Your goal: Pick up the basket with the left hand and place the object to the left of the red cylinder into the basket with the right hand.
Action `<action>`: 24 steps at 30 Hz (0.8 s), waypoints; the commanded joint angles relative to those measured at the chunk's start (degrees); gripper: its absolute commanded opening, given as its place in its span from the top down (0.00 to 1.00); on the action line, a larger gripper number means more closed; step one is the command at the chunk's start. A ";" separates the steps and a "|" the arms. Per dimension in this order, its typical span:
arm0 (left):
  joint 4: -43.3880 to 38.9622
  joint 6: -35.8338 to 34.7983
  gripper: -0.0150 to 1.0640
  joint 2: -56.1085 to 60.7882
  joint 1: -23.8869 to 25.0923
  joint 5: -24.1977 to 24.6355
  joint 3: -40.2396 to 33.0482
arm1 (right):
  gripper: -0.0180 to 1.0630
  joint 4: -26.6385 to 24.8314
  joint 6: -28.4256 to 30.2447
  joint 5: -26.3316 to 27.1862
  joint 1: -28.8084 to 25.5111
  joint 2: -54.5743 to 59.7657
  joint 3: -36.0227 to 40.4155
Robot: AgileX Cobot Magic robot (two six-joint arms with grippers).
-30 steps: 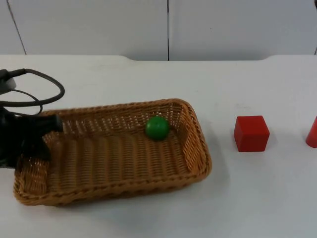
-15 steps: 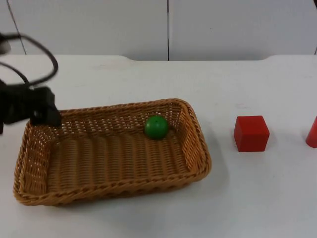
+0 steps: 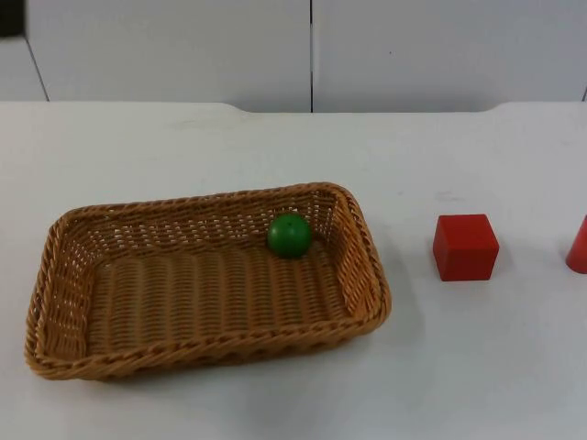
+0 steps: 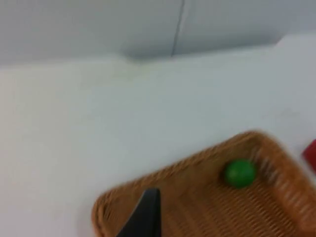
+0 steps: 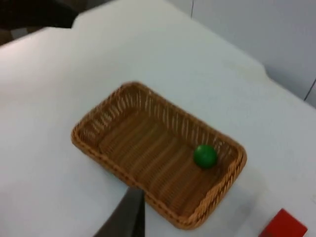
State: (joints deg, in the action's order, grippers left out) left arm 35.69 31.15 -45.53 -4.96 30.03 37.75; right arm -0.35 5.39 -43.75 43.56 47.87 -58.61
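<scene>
– Gone from my top view: left arm, which sat at the basket's left rim a sec ago. Basket hasn't shifted.

– Grippers?

– Can't tell open or closed for either; I get one black fingertip over the basket on left wrist cam, another on right.

– Task obj?

– Green ball in basket's far right corner. Red cube right of it on table, red cylinder at right edge.
</scene>
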 commanded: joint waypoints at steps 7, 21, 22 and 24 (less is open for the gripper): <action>-4.23 -7.62 0.13 21.55 -0.32 8.80 0.22 | 0.01 0.03 -0.47 -0.76 0.01 -11.79 6.18; -21.00 -23.05 0.13 35.16 -0.32 22.81 0.11 | 0.01 0.35 -2.56 -9.89 0.01 -35.05 21.28; -21.00 -23.05 0.13 35.16 -0.32 22.81 0.11 | 0.01 0.35 -2.56 -9.89 0.01 -35.05 21.28; -21.98 -23.83 0.13 37.21 -0.32 23.18 -1.31 | 0.01 0.35 -2.56 -12.14 0.01 -38.54 22.19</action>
State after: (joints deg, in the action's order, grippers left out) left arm 14.75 8.44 -9.42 -4.96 52.27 37.15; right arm 0.00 2.96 -54.68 43.56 10.92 -36.89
